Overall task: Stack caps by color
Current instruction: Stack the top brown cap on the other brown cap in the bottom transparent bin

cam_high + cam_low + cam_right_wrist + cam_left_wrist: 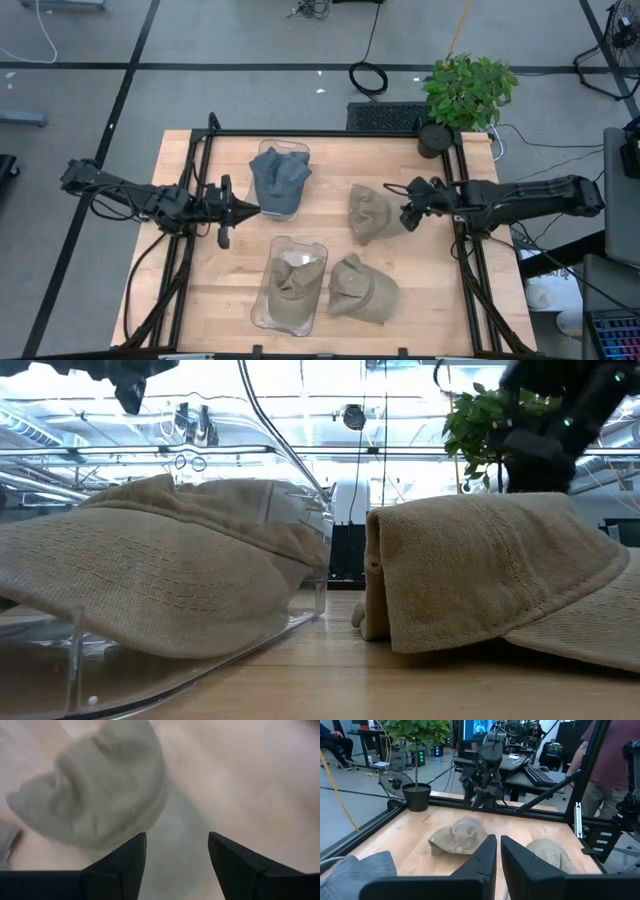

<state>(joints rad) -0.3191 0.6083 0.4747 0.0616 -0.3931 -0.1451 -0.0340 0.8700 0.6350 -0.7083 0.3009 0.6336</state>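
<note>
Grey concrete floor surrounds the pale wooden bench [210, 300], which sits inside a black metal frame [330, 133]; a green potted plant [465, 95] stands at the bench's far right corner.

Caps: slate blue-grey fabric caps [279, 178] are piled in the far clear plastic bin [296, 150]. A tan fabric cap [290, 293] lies in the near clear plastic bin [312, 247]. Two more khaki caps lie loose on the bare wood: one [363, 288] just beside the near bin, on its right, and the other [372, 212] farther back, right of centre.

Left gripper [252, 209]: held just left of the blue-grey pile, pointing toward it. Jaws pressed together, nothing between them; the left wrist view shows only a thin slit between the dark fingers [482, 865].

Right gripper [404, 216]: at the right edge of the farther loose khaki cap. Jaws half open, empty; in the right wrist view the cap lies ahead of them and to one side, not between them. Contact with the cap: cannot tell.

Background: a person in a dark red top [610, 765] stands beyond the frame.
</note>
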